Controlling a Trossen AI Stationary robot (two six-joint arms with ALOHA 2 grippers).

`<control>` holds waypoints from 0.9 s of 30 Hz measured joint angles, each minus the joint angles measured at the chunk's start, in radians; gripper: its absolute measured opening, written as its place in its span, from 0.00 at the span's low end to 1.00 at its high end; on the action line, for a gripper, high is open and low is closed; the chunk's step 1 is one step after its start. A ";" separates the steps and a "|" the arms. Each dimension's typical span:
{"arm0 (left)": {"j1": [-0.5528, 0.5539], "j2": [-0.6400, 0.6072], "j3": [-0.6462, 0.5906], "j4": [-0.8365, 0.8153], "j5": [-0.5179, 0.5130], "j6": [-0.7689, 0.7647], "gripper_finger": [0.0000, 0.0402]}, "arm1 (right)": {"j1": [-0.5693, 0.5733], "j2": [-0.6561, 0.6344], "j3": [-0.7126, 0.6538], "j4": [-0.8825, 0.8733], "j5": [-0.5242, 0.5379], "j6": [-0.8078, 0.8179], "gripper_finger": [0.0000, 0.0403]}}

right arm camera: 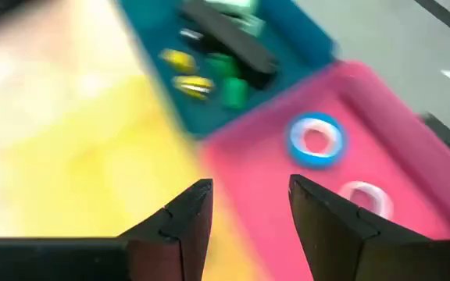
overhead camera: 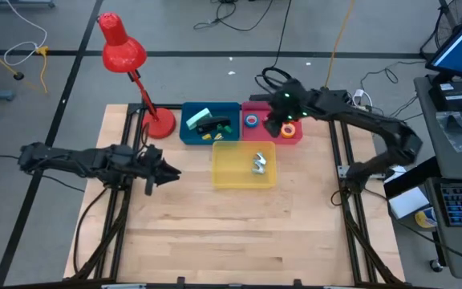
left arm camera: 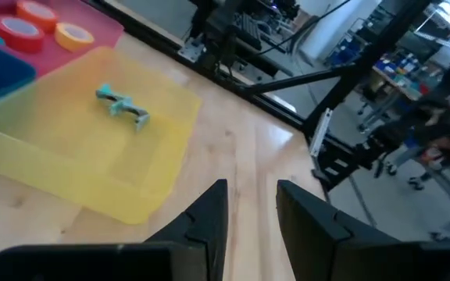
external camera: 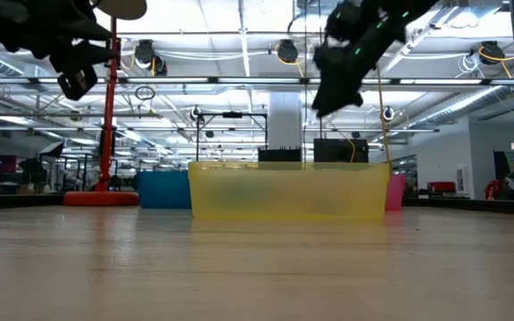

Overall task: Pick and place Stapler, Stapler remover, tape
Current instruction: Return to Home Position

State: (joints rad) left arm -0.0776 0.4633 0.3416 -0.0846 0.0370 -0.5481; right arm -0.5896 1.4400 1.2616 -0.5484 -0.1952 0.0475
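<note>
Overhead, three bins sit together at the table's far side: a blue bin, a red bin beside it, and a yellow bin just in front. The right gripper hovers above the red bin, fingers spread and empty. Inside that bin lie the blue tape, red tape and orange tape. The stapler rests in the blue bin, the stapler remover in the yellow. The left gripper, also spread and empty, hangs left of the yellow bin.
</note>
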 joint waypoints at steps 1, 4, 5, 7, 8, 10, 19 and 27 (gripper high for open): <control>-0.009 -0.016 0.000 -0.012 -0.017 0.011 0.28 | 0.011 -0.039 -0.016 0.004 -0.028 -0.001 0.41; -0.038 -0.055 0.000 -0.018 -0.040 0.051 0.28 | 0.052 -0.160 -0.080 0.007 -0.075 0.006 0.41; -0.047 -0.067 0.000 -0.018 -0.044 0.071 0.28 | 0.071 -0.206 -0.109 0.010 -0.071 0.019 0.41; -0.067 -0.087 0.000 -0.018 -0.047 0.116 0.28 | 0.108 -0.297 -0.178 0.041 -0.068 0.044 0.41; -0.076 -0.095 0.000 -0.018 -0.050 0.135 0.28 | 0.126 -0.341 -0.217 0.063 -0.069 0.056 0.41; -0.092 -0.111 0.000 -0.019 -0.068 0.171 0.28 | 0.163 -0.436 -0.302 0.123 -0.070 0.086 0.41; -0.142 -0.173 0.000 -0.068 -0.136 0.258 0.28 | 0.246 -0.813 -0.623 0.339 -0.066 0.203 0.41; -0.148 -0.280 -0.054 -0.070 -0.176 0.266 0.28 | 0.245 -1.051 -0.760 0.356 -0.028 0.280 0.40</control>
State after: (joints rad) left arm -0.2260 0.1837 0.2880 -0.1550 -0.1386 -0.2821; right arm -0.3447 0.3893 0.5021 -0.1925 -0.2227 0.3277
